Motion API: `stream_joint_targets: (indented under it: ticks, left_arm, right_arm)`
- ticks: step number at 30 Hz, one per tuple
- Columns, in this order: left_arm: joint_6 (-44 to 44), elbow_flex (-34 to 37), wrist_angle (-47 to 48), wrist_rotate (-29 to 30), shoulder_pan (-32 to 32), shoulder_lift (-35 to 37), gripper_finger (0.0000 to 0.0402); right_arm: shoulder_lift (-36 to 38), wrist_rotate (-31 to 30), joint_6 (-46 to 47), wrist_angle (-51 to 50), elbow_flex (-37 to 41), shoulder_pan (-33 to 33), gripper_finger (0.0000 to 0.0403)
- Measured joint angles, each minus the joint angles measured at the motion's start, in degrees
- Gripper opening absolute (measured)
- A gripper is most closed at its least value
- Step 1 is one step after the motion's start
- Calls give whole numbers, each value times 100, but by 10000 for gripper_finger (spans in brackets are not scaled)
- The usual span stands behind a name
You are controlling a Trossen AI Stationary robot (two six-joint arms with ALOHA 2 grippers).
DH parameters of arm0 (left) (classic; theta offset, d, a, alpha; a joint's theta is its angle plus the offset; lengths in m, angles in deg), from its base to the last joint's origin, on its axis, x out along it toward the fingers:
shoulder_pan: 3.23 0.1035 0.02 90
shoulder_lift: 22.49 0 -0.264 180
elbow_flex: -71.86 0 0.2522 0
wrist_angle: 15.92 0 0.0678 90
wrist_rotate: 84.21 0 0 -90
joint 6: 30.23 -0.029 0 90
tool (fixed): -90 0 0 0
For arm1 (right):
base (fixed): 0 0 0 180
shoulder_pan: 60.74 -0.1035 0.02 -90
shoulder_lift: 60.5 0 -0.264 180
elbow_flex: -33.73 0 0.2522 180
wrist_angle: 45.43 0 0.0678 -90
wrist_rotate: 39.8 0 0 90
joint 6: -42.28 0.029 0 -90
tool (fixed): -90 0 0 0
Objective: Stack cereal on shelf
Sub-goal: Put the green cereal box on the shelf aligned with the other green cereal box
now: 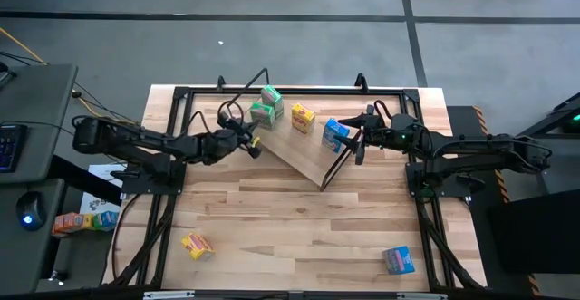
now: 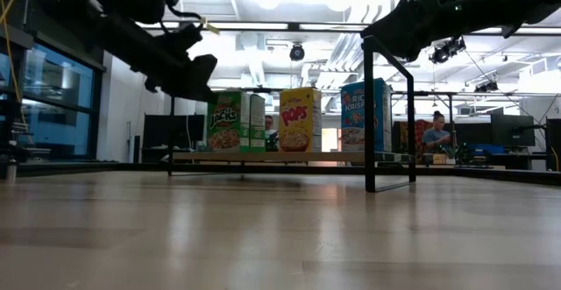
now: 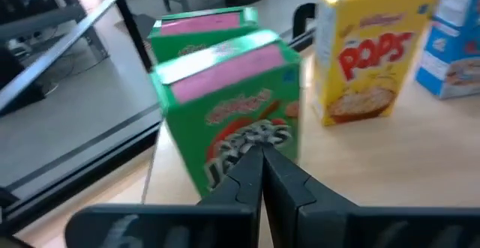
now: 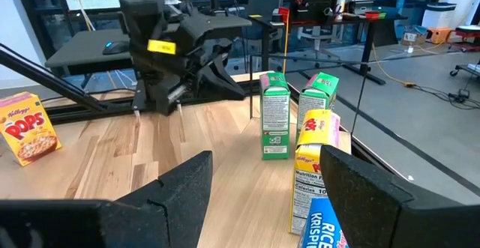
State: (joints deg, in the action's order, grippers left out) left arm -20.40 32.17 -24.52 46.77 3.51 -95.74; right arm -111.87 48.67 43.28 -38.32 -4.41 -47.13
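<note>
The shelf (image 1: 304,159) is a light wood board on black wire legs (image 2: 368,115), standing slantwise at the table's far middle. On it stand two green cereal boxes (image 1: 267,106), a yellow box (image 1: 303,117) and a blue box (image 1: 335,134), all upright on their bottoms. My left gripper (image 1: 256,146) is shut and empty, just near of the green boxes (image 3: 232,106). My right gripper (image 1: 355,141) is open, level with the shelf's right end. The blue box (image 4: 319,225) stands just before its fingers (image 4: 360,188). I cannot see that it touches the box.
A second yellow box (image 1: 197,245) lies on the table near the front left, and a second blue box (image 1: 398,260) near the front right. A black frame (image 1: 181,91) runs round the table's edges. A person (image 2: 436,132) sits far behind the table.
</note>
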Motion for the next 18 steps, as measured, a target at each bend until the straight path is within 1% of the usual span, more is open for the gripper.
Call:
stream_joint_targets:
  ticks: [11,18]
  left_arm:
    - [358,-2,-213,-516,795,-855,0]
    - [358,-2,-632,-566,989,-1197,0]
  right_arm:
    - [1,0,6,45,0,1,240]
    - [0,0,4,40,0,2,240]
